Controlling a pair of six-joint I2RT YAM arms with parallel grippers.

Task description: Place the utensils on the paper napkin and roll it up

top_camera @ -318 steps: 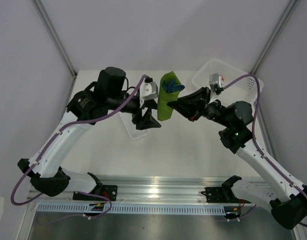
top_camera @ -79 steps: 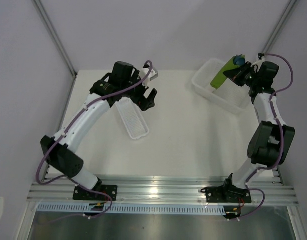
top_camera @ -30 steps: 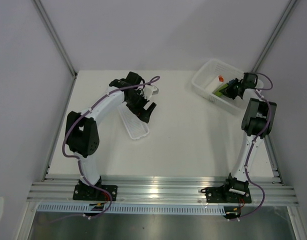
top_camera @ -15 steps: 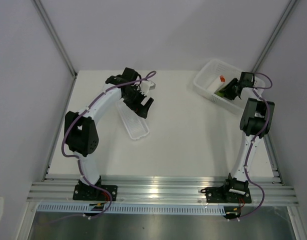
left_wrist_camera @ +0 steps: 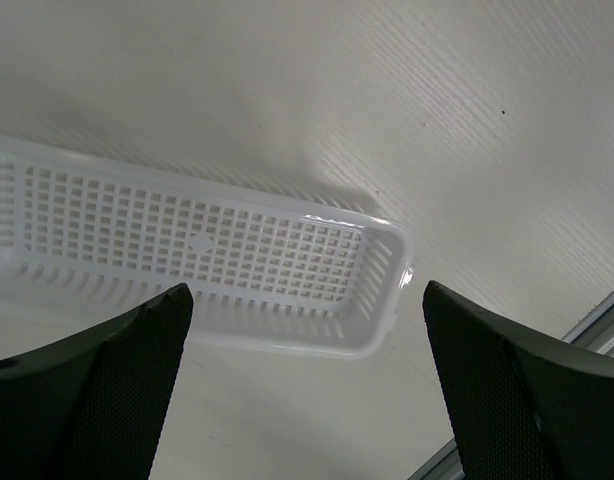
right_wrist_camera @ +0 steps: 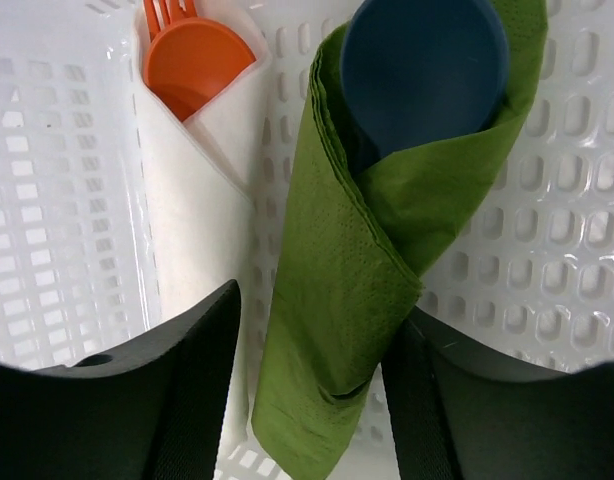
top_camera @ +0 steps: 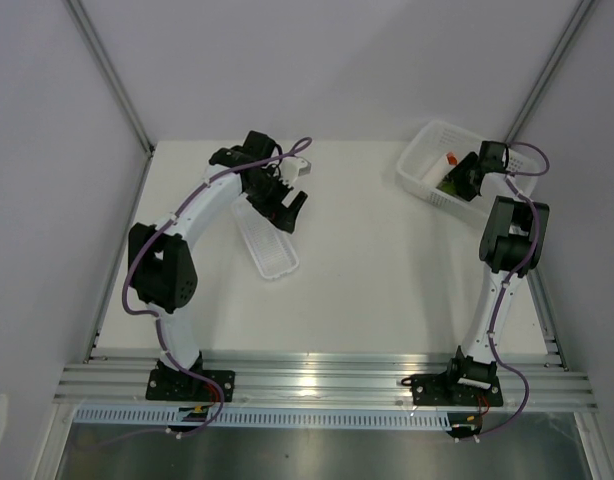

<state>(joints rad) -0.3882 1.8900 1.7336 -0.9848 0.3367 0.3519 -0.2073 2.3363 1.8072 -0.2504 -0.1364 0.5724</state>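
Observation:
The olive-green paper napkin (right_wrist_camera: pixel 347 300) is rolled around the utensils and lies in the white basket (right_wrist_camera: pixel 67 200). Only the dark blue spoon's bowl (right_wrist_camera: pixel 424 70) pokes out of the roll's far end; the fork is hidden. My right gripper (right_wrist_camera: pixel 317 350) is open, one finger on each side of the roll, with a gap on the left side. From above, the right gripper (top_camera: pixel 465 178) reaches into the basket (top_camera: pixel 419 170) at the back right, where the napkin (top_camera: pixel 448 184) shows as a green patch. My left gripper (top_camera: pixel 284 208) hangs open and holds nothing.
A white napkin roll with orange utensils (right_wrist_camera: pixel 192 60) lies beside the green one in the basket. The narrow white ribbed tray (top_camera: pixel 267 245) lies on the table under the left gripper (left_wrist_camera: pixel 307 370); its end wall (left_wrist_camera: pixel 382 290) shows in the left wrist view.
The right gripper's jaws have spread apart, letting go of the green roll, which now rests in the basket. The left arm has come down a good way.

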